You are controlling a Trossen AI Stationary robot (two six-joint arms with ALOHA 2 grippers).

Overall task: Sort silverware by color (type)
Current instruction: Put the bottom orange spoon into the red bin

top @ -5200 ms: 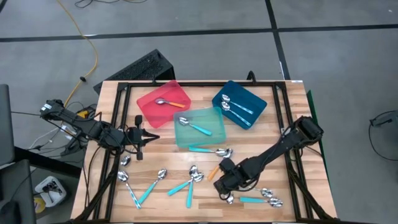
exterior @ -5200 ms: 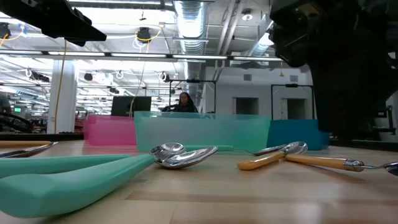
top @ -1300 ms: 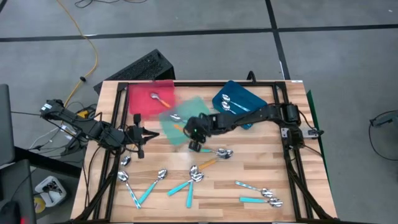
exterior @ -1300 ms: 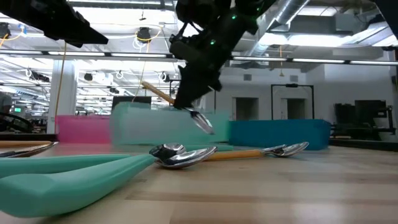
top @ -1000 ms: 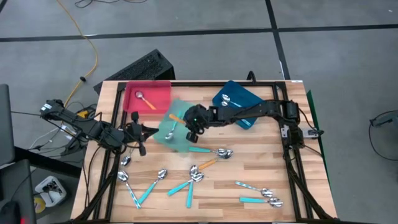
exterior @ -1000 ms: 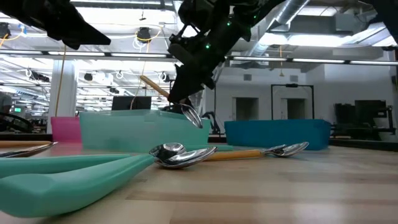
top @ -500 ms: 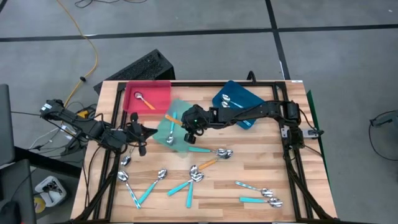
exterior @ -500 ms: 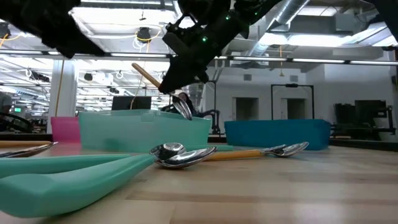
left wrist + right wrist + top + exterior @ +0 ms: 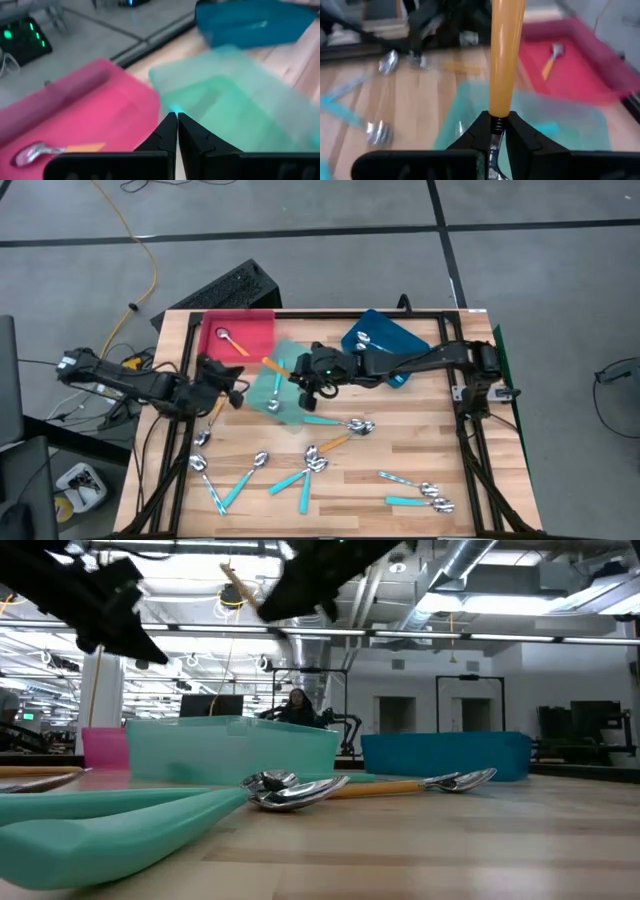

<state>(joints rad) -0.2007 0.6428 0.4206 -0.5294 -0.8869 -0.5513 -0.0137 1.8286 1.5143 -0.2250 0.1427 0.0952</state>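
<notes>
Orange-handled spoon is clamped in the right gripper, held above the teal tray beside the red tray (one orange spoon lies inside). Left gripper, fingers pressed together, hovers at the teal tray's edge.

Three trays — red; teal; blue — two grippers.

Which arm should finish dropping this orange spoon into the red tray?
Left. The right gripper holds out the orange-handled spoon above the teal tray, beside the red tray. The left gripper is shut, empty, free to take it over.
</notes>
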